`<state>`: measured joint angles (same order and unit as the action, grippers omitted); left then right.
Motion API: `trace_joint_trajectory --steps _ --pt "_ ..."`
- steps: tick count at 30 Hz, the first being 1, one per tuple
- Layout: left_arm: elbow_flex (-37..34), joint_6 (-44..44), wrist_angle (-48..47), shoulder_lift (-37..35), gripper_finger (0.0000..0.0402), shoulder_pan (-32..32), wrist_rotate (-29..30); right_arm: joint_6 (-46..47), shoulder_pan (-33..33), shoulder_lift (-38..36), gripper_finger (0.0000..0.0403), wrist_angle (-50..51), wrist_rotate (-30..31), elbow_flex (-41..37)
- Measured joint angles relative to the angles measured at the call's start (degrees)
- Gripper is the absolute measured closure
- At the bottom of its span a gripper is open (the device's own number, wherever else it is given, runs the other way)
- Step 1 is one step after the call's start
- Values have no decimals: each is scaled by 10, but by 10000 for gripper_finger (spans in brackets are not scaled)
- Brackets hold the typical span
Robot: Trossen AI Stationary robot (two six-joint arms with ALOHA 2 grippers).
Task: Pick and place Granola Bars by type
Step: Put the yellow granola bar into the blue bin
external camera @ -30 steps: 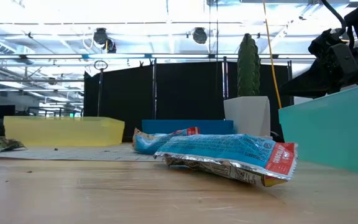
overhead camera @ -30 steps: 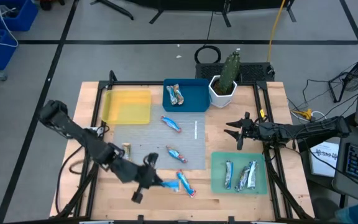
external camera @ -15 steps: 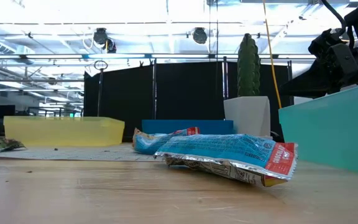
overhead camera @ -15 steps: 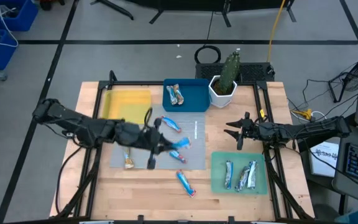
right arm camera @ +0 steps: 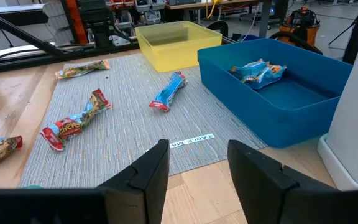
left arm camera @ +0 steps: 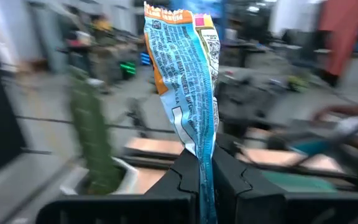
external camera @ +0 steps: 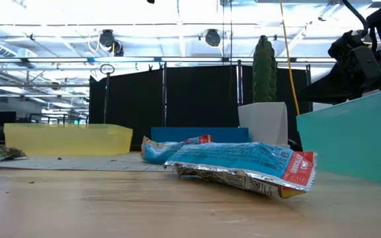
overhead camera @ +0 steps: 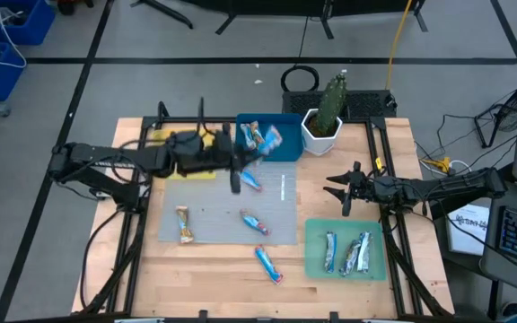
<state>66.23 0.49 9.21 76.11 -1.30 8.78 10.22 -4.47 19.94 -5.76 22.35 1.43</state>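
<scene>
My left gripper [overhead camera: 248, 151] is shut on a blue granola bar [overhead camera: 268, 137] with an orange end. It holds the bar over the blue tray [overhead camera: 281, 148], which has two blue bars [overhead camera: 253, 137] in it. Two more blue bars [overhead camera: 251, 179] [overhead camera: 256, 222] and a brownish one [overhead camera: 184, 224] lie flat on the grey mat. Another blue bar [overhead camera: 267, 265] lies on the wood near the front edge. The green tray [overhead camera: 317, 235] holds several bars. My right gripper [overhead camera: 344, 191] waits open at the right, beside the mat. My left gripper pinches the bar's near end [left arm camera: 202, 163] between its two fingers [left arm camera: 185, 177], which close on the wrapper's flat sides. The fingers come level from the table's left. The bar sticks out ahead of them, lifted clear above the blue tray.
The yellow tray [overhead camera: 182, 166] stands at the back left, partly under my left arm. A white pot with a cactus [overhead camera: 323, 121] stands right of the blue tray. Bare wood lies along the front edge.
My left gripper has swung with the blue bar from the table's near edge toward the far edge and up, and it has turned to point at the blue tray. The bar has stayed in its hold, clear of the table. The other bars lie as before.
</scene>
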Motion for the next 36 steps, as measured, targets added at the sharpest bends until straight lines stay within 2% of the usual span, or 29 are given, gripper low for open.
trace_joint_trajectory --steps 5,9,19,27,33,36 --pt "54 36 -14 15 385 -47 66 0 0 0 245 0 0 0" --pt "116 59 -45 39 385 -74 152 0 0 0 245 0 0 0" --pt "314 102 -101 166 385 -124 299 0 0 0 245 0 0 0" --pt "511 14 -251 294 385 -182 404 0 0 0 245 0 0 0" --pt "625 -78 -355 375 385 -221 404 0 0 0 245 0 0 0" --pt "653 -118 -382 401 385 -235 403 0 0 0 245 0 0 0"
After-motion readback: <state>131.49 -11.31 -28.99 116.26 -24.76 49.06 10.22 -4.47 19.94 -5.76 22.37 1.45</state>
